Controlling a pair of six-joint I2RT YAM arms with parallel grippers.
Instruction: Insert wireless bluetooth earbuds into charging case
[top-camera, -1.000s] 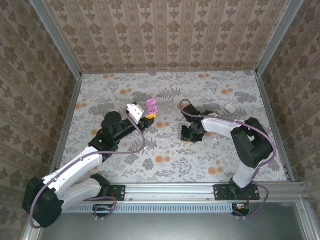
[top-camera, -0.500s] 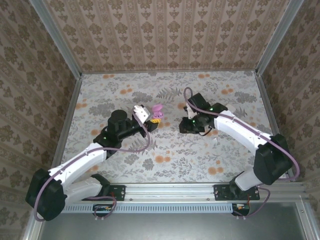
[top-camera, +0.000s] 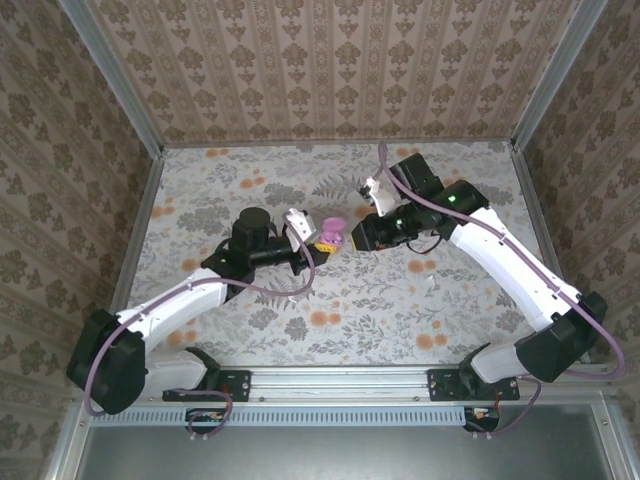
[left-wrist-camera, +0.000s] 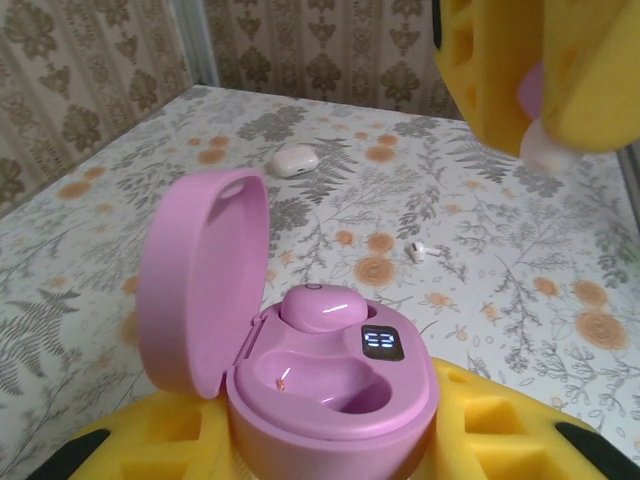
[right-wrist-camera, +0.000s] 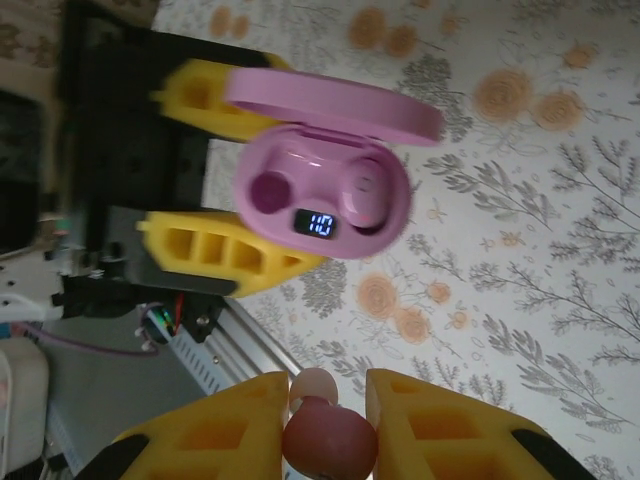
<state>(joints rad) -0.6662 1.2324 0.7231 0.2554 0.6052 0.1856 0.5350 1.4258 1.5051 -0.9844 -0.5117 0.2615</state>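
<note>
Beside the case (left-wrist-camera: 330, 400) your left tool (top-camera: 322, 242) grips, right tool (right-wrist-camera: 327, 400) pinches second earbud (right-wrist-camera: 330, 445); line up over empty socket (left-wrist-camera: 322, 385).

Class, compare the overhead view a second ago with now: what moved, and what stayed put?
The left gripper carried the open charging case rightward toward the middle of the table. The right gripper swung left and outward to meet it, its fingers pinching an earbud. The case stays clamped, lid open; the white speck on the table has not moved.
</note>
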